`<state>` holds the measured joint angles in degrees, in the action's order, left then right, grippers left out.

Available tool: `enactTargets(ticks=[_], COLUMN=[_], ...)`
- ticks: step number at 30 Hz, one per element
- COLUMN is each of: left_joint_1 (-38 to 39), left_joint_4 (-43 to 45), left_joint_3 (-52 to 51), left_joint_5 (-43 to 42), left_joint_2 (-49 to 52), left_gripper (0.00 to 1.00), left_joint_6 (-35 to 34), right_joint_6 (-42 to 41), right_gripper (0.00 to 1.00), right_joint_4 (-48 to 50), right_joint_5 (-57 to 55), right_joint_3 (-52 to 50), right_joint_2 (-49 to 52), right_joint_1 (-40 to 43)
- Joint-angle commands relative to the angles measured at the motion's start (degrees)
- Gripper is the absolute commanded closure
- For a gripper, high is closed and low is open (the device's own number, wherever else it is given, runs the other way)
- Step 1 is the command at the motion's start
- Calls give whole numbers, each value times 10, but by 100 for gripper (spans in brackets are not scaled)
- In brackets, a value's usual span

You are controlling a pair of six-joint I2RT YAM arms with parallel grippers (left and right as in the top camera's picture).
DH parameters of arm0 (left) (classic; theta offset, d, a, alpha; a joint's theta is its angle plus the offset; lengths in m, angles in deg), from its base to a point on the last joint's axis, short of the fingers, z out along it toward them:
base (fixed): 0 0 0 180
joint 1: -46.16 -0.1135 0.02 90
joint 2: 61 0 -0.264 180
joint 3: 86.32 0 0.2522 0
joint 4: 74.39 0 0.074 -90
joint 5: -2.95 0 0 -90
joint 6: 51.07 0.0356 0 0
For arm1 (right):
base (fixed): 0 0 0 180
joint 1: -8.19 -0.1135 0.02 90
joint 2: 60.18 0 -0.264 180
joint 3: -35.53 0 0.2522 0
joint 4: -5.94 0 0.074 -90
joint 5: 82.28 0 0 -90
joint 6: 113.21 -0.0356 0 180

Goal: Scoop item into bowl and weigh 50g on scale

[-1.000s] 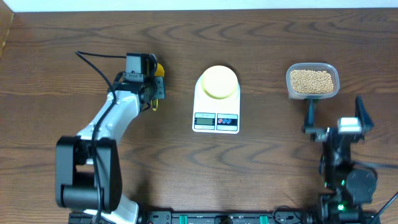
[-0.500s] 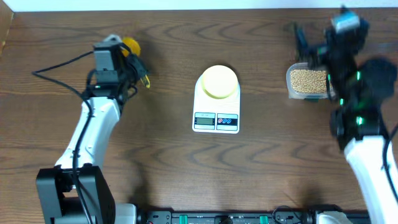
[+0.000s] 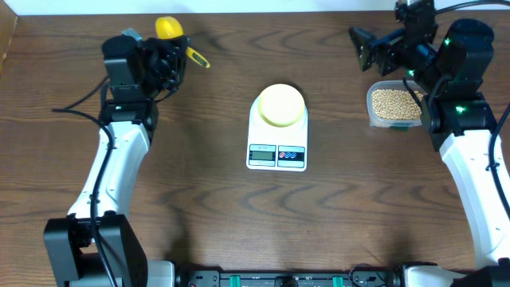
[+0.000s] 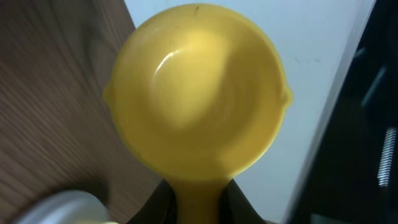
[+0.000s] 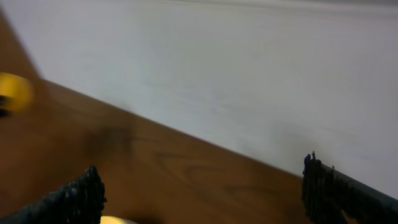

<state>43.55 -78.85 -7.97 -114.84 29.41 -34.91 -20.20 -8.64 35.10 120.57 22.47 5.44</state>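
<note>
The pale-yellow bowl (image 3: 280,105) sits on the upper half of the white scale (image 3: 277,155) at mid table. The tan beans (image 3: 396,104) fill a clear tub (image 3: 370,112) at the right. My left gripper (image 3: 177,49) is shut on the handle of a bright yellow scoop (image 3: 167,28), held up at the back left. In the left wrist view the scoop's cup (image 4: 196,93) is empty and its handle passes between my fingers (image 4: 199,202). My right gripper (image 3: 368,48) is open and empty, raised beside the tub's back-left corner; its wrist view (image 5: 202,196) shows the jaws wide apart.
The table's back edge and a white wall lie just behind both grippers. In the right wrist view the scoop (image 5: 12,93) shows as a blur at far left and the bowl's rim (image 5: 118,219) at the bottom edge. Cables trail from the left arm.
My left gripper carried the scoop up and toward the back edge. My right arm rose from the front right and now hovers near the tub, shifted left over the last half second.
</note>
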Motion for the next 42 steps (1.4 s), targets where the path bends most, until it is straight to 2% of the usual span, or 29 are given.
enactTargets(ticks=[1, 3, 4, 5, 7, 16, 22, 29, 37, 40, 42], left_joint_1=[22, 33, 39, 44, 59, 87, 102, 127, 150, 150, 150], left_joint_4=[7, 7, 7, 7, 11, 11, 11, 11, 22, 24, 28], left_joint_3=[14, 14, 14, 14, 14, 14, 14, 14, 14, 14, 14], left_joint_5=[-15, -16, -16, -15, -3, 19, 19, 16, 11, -6, -18], left_joint_2=[-10, -10, -10, -10, -10, -10, -10, -10, -10, -10, -10], left_gripper=[93, 93, 93, 93, 93, 93, 92, 92, 92, 93, 92], left_joint_6=[-101, -101, -102, -106, -109, -111, -170, -174, -174, -174, -174], right_joint_6=[-94, -117, -125, -133, -141, -141, -141, -141, -141, -141, -141], right_gripper=[11, 46, 58, 64, 56, 42, 38, 39, 47, 68, 77], right_joint_4=[17, 23, 24, 24, 24, 83, 131, 131, 131, 130, 130], right_joint_5=[74, 73, 73, 72, 61, -50, -59, -91, -91, -91, -91], right_joint_3=[10, 10, 10, 10, 10, 10, 10, 10, 10, 10, 10], right_joint_2=[12, 24, 31, 38, 61, 119, 141, 141, 141, 141, 141], right_joint_1=[-5, -12, -18, -26, -60, -183, -242, -279, -288, -287, -287])
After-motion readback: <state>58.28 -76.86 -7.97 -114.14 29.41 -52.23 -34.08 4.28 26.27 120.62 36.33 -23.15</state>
